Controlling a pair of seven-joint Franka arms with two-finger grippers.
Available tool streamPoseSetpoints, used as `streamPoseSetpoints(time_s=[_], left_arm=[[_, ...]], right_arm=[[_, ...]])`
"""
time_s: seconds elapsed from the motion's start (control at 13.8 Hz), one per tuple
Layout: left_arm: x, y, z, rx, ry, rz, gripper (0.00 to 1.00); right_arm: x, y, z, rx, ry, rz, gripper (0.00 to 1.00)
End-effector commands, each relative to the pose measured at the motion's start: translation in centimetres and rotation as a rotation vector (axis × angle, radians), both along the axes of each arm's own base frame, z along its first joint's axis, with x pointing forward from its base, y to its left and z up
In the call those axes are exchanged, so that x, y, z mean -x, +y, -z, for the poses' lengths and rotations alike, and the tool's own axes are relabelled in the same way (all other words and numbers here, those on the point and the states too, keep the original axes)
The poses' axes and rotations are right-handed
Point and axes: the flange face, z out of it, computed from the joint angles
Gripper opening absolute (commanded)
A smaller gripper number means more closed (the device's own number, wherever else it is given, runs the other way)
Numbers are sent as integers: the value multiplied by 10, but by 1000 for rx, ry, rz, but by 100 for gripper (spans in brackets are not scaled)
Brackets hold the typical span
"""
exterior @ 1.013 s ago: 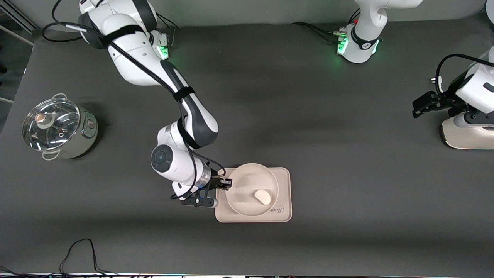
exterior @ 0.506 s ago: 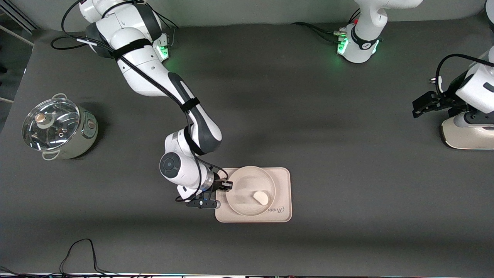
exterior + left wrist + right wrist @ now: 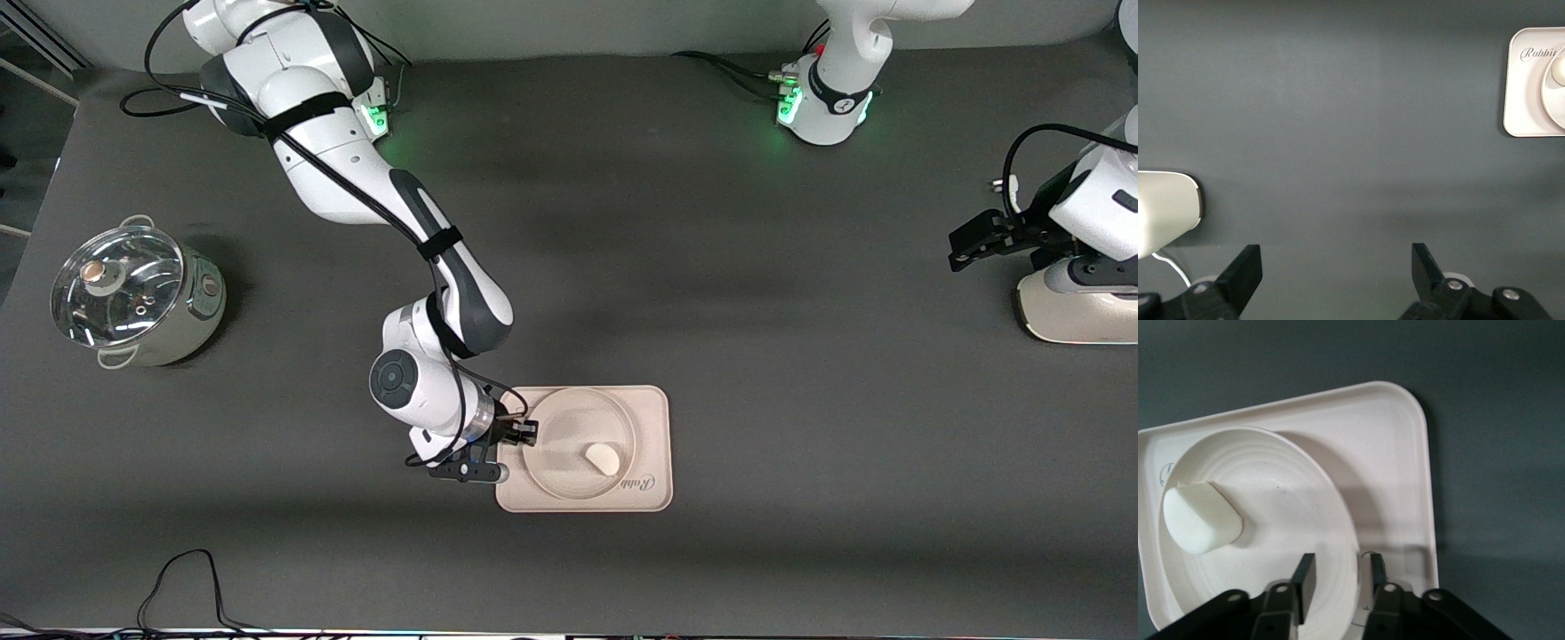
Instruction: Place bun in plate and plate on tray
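Note:
The plate [image 3: 564, 418] lies on the tray [image 3: 653, 409], and the bun [image 3: 603, 458] lies in the plate, toward the side nearer the front camera. My right gripper [image 3: 524, 433] is at the plate's rim, at the tray's end toward the right arm. In the right wrist view its fingers [image 3: 1338, 561] straddle the plate [image 3: 1285, 513] rim, one inside and one outside, with small gaps on both sides. The bun [image 3: 1201, 519] and tray [image 3: 1395, 440] show there too. My left gripper [image 3: 965, 249] waits open and empty at the left arm's end [image 3: 1336, 257], and its view shows a corner of the tray [image 3: 1521, 100].
A cream-white pot with a glass lid [image 3: 133, 293] stands at the right arm's end of the table. A white rounded appliance [image 3: 1076, 307] sits under the left arm, also visible in the left wrist view [image 3: 1165, 207]. A cable [image 3: 178, 578] lies near the front edge.
The right gripper has lowered the plate with the bun onto the tray, and its fingers now stand slightly apart from the rim. The left arm has not moved.

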Motion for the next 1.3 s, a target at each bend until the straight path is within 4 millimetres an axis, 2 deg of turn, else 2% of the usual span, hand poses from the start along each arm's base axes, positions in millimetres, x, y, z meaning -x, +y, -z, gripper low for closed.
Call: streamPoseSetpoints(time_s=[0.0, 0.07, 0.22, 0.43, 0.58, 0.8, 0.87, 1.01, 1.16, 1.23], left_arm=[[-1, 1, -4, 11, 8, 13, 100], [-1, 1, -5, 11, 6, 13, 100], [-1, 1, -4, 11, 8, 13, 100], [-1, 0, -3, 10, 14, 14, 100], [0, 1, -4, 9, 14, 13, 100], [0, 1, -3, 9, 17, 10, 100], [1, 0, -4, 9, 19, 12, 100], [1, 1, -4, 9, 20, 10, 100], [1, 0, -4, 9, 20, 10, 100], [1, 0, -4, 9, 20, 12, 100]], right_arm=[[-4, 5, -42, -25, -9, -13, 100], [-1, 3, -62, -21, 26, -28, 100], [5, -9, -123, -9, 74, -43, 100], [20, -55, -214, 37, 162, -56, 100], [42, -106, -269, 65, 217, -53, 100], [89, -186, -344, 141, 180, -42, 100], [105, -214, -362, 170, 154, -72, 100], [122, -275, -383, 219, 113, -131, 100], [124, -323, -387, 236, 109, -149, 100], [125, -339, -391, 281, 102, -145, 100]])
